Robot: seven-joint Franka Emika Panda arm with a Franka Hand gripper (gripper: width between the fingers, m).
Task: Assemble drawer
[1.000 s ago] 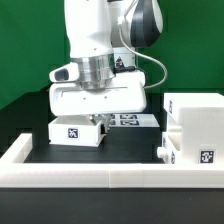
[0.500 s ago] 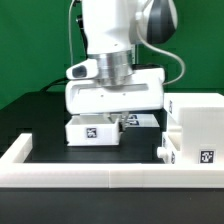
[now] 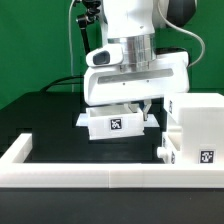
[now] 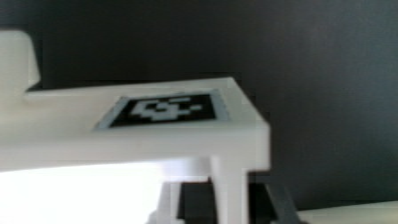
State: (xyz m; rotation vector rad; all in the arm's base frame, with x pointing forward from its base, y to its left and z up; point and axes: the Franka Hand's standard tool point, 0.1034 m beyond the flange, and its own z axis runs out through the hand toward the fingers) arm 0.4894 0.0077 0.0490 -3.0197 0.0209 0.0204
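My gripper [image 3: 141,108] is shut on the wall of a small white open-topped tray [image 3: 112,122] and holds it off the black table, slightly tilted, its tag facing the camera. The tray hangs just to the exterior view's left of the tall white box-shaped housing [image 3: 196,118], close to it. A lower white part with a tag [image 3: 200,155] sticks out from the housing's left side; I cannot tell whether it is the second tray. In the wrist view the tray's tagged wall [image 4: 171,110] crosses the left and middle of the frame, and the dark fingers [image 4: 267,200] clamp a thin white wall at my gripper [image 4: 226,200].
The low white rail [image 3: 100,176] edges the black table [image 3: 50,125] along the front and the exterior view's left. A green backdrop stands behind. The marker board is partly hidden behind the held tray.
My gripper has carried the tray up off the table and toward the exterior view's right, from left of centre to right beside the housing.
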